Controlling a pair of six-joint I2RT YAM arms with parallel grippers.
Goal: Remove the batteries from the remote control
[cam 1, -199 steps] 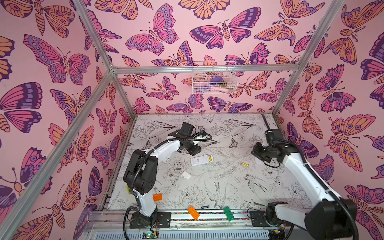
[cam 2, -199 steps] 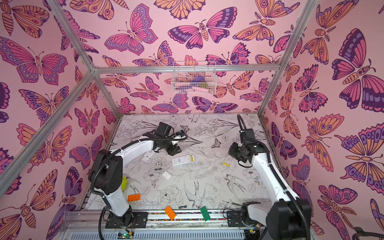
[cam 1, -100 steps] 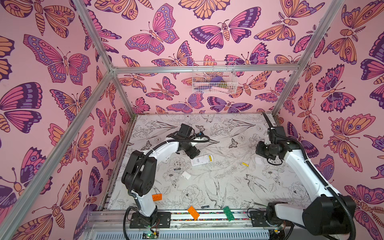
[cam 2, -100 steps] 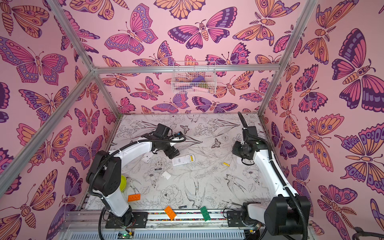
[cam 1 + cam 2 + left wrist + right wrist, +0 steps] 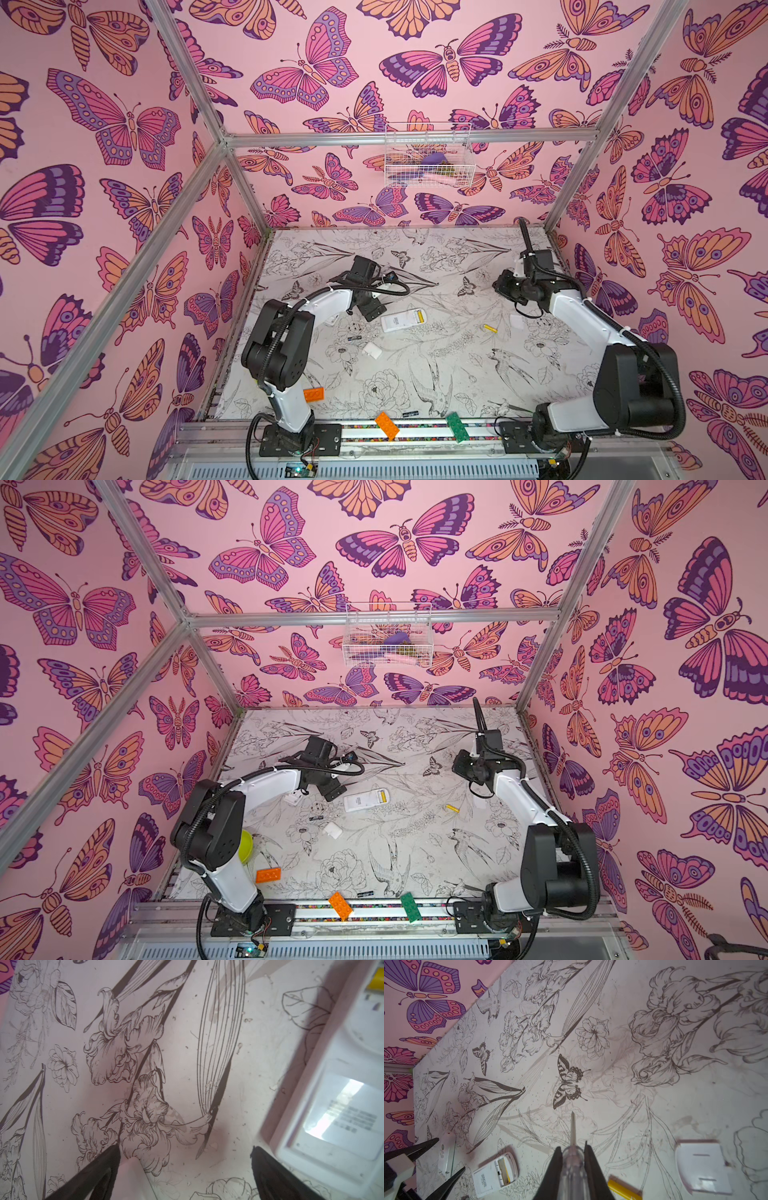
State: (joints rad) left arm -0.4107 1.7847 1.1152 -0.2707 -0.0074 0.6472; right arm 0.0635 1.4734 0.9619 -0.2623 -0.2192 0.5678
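The remote (image 5: 402, 320) is glossy white plastic, the tool (image 5: 572, 1159) clear-handled metal.

We log the remote (image 5: 402, 320) mid-table, a yellow battery (image 5: 420, 316) seated in it. Loose battery (image 5: 490, 328), yellow, at its three o'clock; black battery (image 5: 354, 338) at eight; left gripper (image 5: 374, 310) just beside at ten.

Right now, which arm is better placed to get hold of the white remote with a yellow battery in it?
Probably the left. The left gripper is open, empty and right beside the remote. The right gripper is shut on the clear-handled tool and sits farther off.
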